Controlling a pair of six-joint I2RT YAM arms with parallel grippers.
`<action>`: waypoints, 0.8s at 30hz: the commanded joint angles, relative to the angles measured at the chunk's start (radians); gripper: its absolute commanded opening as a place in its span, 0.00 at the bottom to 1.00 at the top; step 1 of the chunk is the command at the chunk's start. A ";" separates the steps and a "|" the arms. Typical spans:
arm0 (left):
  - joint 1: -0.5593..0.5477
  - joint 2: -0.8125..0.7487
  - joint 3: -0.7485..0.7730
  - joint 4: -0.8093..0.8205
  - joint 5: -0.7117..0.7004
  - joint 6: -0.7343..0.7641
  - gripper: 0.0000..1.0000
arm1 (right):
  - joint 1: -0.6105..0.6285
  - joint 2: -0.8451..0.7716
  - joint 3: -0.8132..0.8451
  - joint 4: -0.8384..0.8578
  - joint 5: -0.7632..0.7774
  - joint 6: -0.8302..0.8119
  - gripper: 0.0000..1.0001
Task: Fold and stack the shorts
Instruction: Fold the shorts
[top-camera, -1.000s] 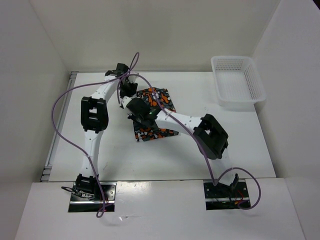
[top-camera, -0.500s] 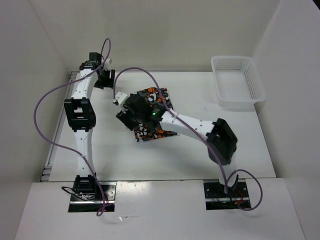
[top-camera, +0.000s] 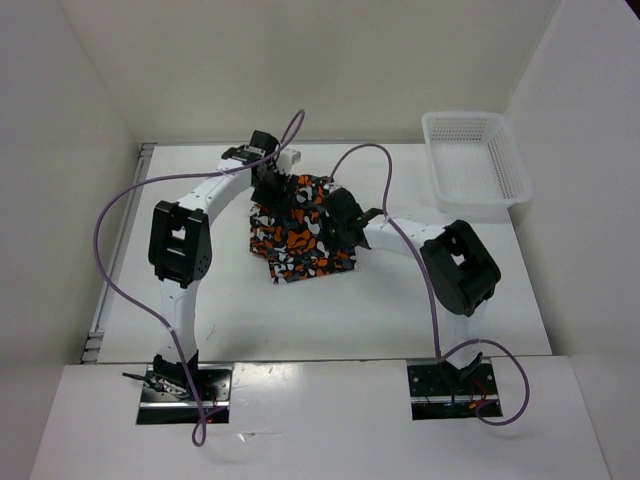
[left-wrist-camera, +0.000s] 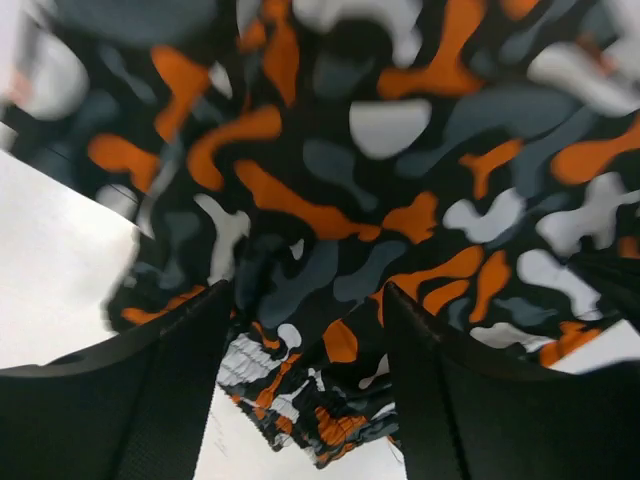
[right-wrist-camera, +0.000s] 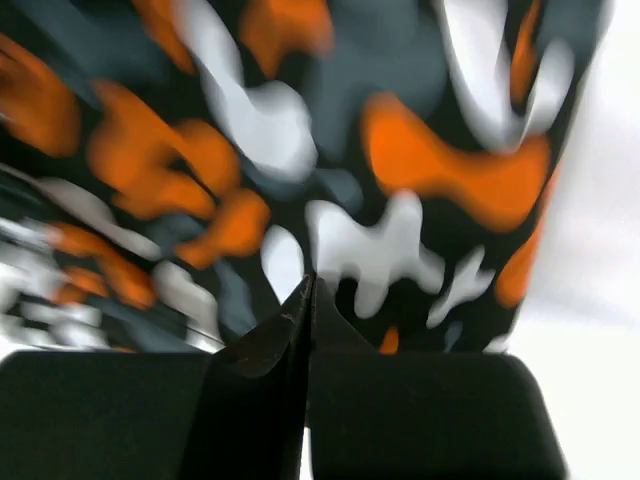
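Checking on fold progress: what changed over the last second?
The right end effector pulled back from the left side of the shorts to their right side, and is now shut. The left end effector swung away to the far left, then returned to their far edge, open. The shorts and the white basket stayed in place.

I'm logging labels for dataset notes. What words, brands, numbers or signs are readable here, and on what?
None readable.
The shorts carry only blob print, no letters, in all three views.
The white mesh basket shows no label.
Any marking on the arm base plates is too small to tell.
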 joint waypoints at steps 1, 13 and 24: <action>0.033 0.007 -0.074 0.036 -0.077 0.004 0.68 | 0.020 0.003 -0.041 -0.013 0.036 0.105 0.00; 0.033 0.057 -0.162 0.122 -0.199 0.004 0.68 | 0.020 -0.035 -0.202 -0.044 -0.076 0.185 0.00; 0.033 -0.170 -0.067 0.003 -0.064 0.004 0.73 | -0.124 -0.052 0.209 -0.070 -0.055 0.053 0.00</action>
